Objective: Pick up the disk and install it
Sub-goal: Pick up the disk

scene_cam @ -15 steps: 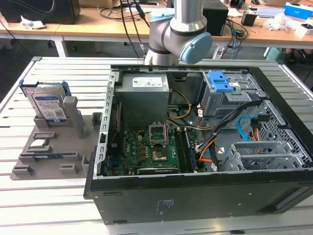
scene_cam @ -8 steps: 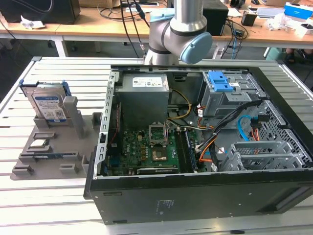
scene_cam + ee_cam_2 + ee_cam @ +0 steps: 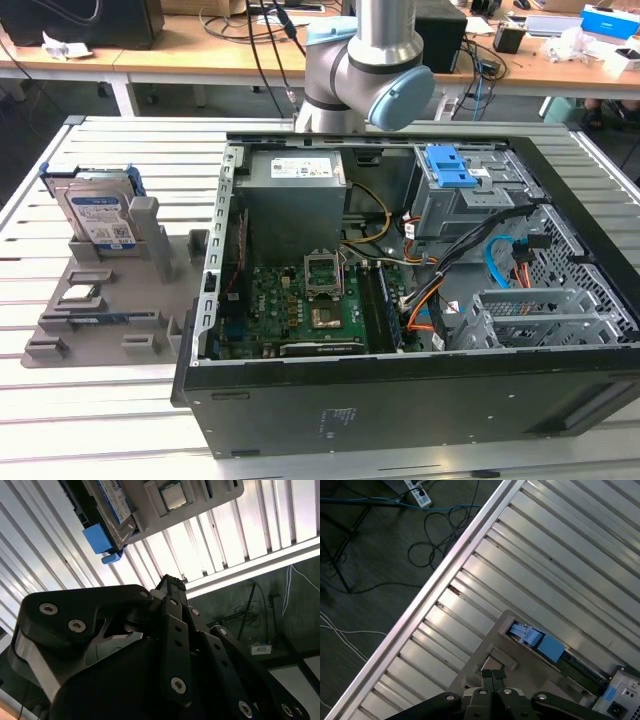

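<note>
Slatted metal table point(image 3: 100, 420) carried everything. Open PC case point(image 3: 400, 400) lay on its side towards the exterior view's right, internals exposed: power supply point(image 3: 295, 190) at the back, motherboard point(image 3: 290, 300) in front of it, blue-topped drive cage point(image 3: 450, 185) in the far corner at the exterior view's right. Arm point(image 3: 365, 60) rose behind the case, at its back wall.

Grey fixture tray point(image 3: 110, 335) sat on the table just beside the case, at the exterior view's left.

The disk point(image 3: 100, 212) was in that tray, at its far end, standing upright on its edge with the label facing the exterior camera and the blue frame round its edges. It was outside the case, well apart from the drive cage. Nothing was touching it except the tray.

Gripper point(image 3: 493, 675): in the first wrist view the fingertips met with no gap and nothing sat between them, so it was closed and empty. It hung above the tray, and the disk's blue frame lay beyond the tips, apart from them.

CPU chip point(image 3: 80, 294) sat flat in a tray pocket nearer the camera than the disk.
</note>
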{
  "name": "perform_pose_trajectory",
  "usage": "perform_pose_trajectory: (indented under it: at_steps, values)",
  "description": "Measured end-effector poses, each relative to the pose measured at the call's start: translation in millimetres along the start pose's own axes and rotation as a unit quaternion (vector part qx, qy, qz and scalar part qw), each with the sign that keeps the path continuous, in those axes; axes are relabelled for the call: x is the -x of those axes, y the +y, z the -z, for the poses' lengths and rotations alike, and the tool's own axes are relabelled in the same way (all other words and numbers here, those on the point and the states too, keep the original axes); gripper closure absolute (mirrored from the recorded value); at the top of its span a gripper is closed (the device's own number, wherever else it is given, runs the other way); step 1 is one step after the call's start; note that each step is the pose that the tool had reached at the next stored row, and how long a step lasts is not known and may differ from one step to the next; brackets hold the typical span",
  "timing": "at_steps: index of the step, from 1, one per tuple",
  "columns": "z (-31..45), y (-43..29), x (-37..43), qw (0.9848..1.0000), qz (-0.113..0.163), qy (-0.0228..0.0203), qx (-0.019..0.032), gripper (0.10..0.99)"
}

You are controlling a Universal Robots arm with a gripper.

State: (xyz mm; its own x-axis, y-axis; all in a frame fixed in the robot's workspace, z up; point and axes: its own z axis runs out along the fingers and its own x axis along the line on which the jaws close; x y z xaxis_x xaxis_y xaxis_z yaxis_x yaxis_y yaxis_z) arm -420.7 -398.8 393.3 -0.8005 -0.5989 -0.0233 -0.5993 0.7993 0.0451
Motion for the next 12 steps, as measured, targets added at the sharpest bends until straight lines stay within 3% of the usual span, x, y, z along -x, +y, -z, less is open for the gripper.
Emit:
perform_pose_trajectory:
  at_steps: [5,12]
  values:
    - [0.0,0.0,0.0,0.9997,0.022,0.001,0.0005,0.98]
    - [0.0,0.0,0.0,0.9978,0.067,0.003,0.0016,0.98]
